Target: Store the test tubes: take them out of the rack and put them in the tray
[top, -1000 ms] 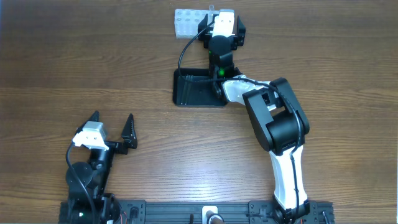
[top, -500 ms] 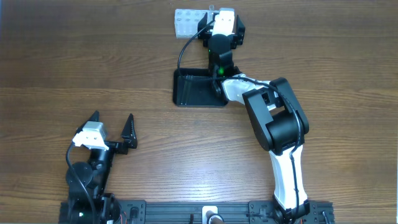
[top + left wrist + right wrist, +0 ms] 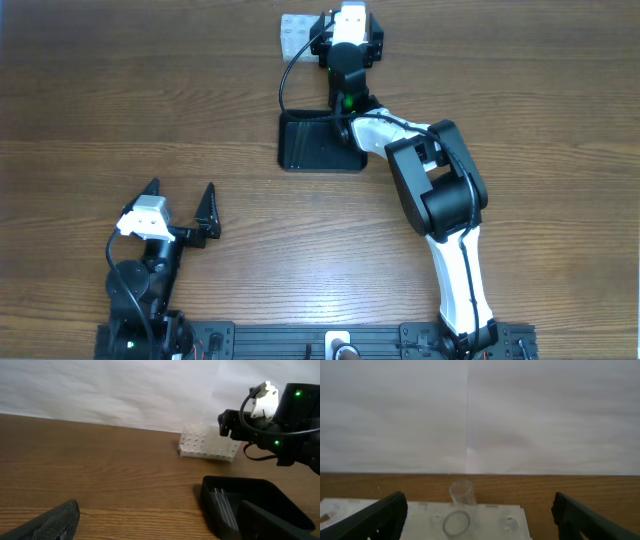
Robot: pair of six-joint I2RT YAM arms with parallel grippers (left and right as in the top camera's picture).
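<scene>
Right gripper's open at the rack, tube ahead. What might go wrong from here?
1. The tube sits off-centre ahead of the open right gripper; closing may tip it or grip it skewed.
2. The rack shows no clamp; a tight tube could drag it up.
3. The tray already holds stored tubes; a drop might hit them.

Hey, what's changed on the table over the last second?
The right hand shifted slightly away from its base and to the left, farther over the rack, where an upright test tube stands ahead of its open fingers. It took hold of nothing. The left hand, open, the rack and the tray stayed put.
</scene>
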